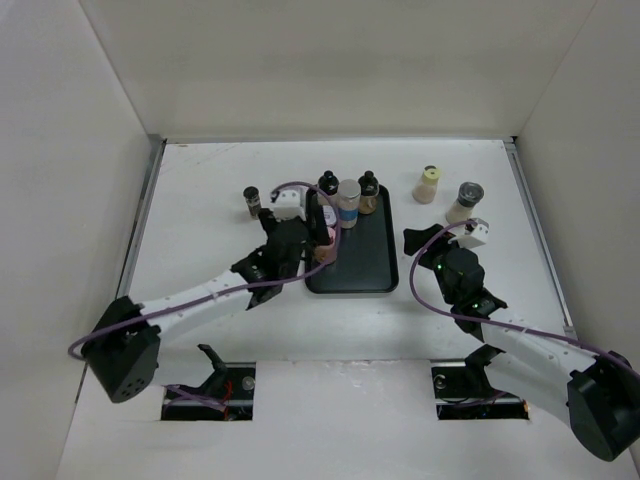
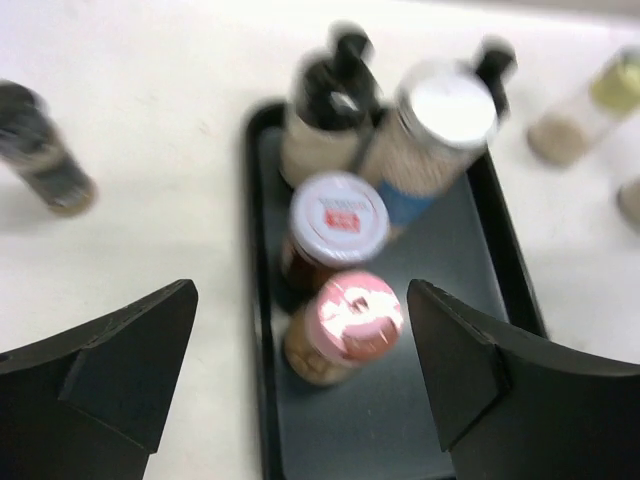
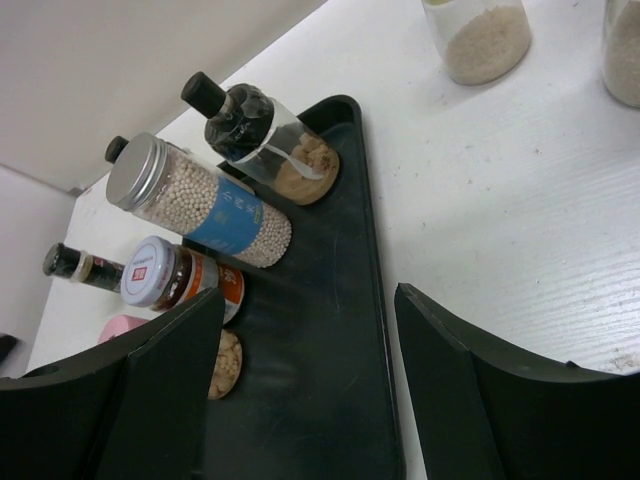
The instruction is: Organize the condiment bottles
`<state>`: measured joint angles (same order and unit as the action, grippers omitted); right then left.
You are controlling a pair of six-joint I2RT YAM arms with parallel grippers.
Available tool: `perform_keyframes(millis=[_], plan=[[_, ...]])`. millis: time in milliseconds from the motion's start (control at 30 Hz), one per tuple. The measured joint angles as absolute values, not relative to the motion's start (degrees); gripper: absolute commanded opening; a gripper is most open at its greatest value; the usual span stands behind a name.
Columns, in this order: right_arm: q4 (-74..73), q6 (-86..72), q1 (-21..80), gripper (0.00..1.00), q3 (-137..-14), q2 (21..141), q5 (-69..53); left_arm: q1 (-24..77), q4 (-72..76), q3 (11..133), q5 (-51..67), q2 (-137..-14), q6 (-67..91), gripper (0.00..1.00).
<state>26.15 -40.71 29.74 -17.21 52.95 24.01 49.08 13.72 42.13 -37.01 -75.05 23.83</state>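
Five condiment bottles stand at the far left of the black tray (image 1: 362,265): two black-capped ones (image 1: 327,184) (image 1: 368,190), a silver-capped blue-labelled one (image 1: 348,204), a white-capped jar (image 2: 336,222) and a pink-capped jar (image 2: 345,325). My left gripper (image 1: 322,236) is open above the pink-capped jar, its fingers (image 2: 120,350) wide on either side and not touching it. My right gripper (image 1: 421,243) is open and empty over the tray's right edge (image 3: 385,330). Off the tray stand a dark bottle (image 1: 252,200), a cream bottle (image 1: 428,184) and a grey-capped jar (image 1: 465,202).
White walls close in the table on the left, back and right. The near end of the tray (image 2: 400,420) is bare. The cream bottle and the grey-capped jar stand on the table just beyond my right gripper.
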Motion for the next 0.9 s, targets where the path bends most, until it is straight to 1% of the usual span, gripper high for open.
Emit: perform_keyframes(millis=[67,100,200,233,267,333,367,500,567,700,900], plan=[[26.15,-40.69,29.74,0.72,-17.21,52.95,24.03,45.82,13.78,41.74,-37.41,-71.16,24.21,0.87],[26.15,-40.69,29.74,0.68,-17.21,52.95,24.03,43.64,13.82,41.74,-37.52,-69.93,24.56,0.87],[26.15,-40.25,29.74,0.38,-17.21,52.95,24.01,36.67,13.30,42.04,-37.45,-69.80,25.65,0.87],[26.13,-40.25,29.74,0.32,-17.21,52.95,24.01,34.33,12.91,42.39,-37.17,-70.81,25.91,0.87],[26.11,-40.14,29.74,0.30,-17.21,52.90,24.01,32.16,12.51,42.87,-36.86,-72.18,26.09,0.87],[26.13,-40.27,29.74,0.30,-17.21,52.84,24.01,28.27,11.38,44.49,-35.73,-75.66,26.39,0.86],[26.13,-40.29,29.74,0.32,-17.21,52.84,24.01,26.81,10.94,45.39,-35.31,-77.41,26.41,0.85],[26.15,-40.38,29.74,0.53,-17.21,52.86,23.99,22.35,9.56,49.32,-33.41,-83.55,26.44,0.80],[26.15,-40.34,29.74,0.58,-17.21,52.93,23.99,20.91,9.15,51.42,-32.56,-86.02,26.39,0.77],[26.15,-40.29,29.74,0.62,-17.21,52.95,23.99,19.40,9.13,55.24,-30.92,-90.15,25.93,0.70],[26.15,-40.29,29.74,0.63,-17.21,53.19,23.99,18.63,9.15,58.46,-29.69,-95.22,25.56,0.67]])
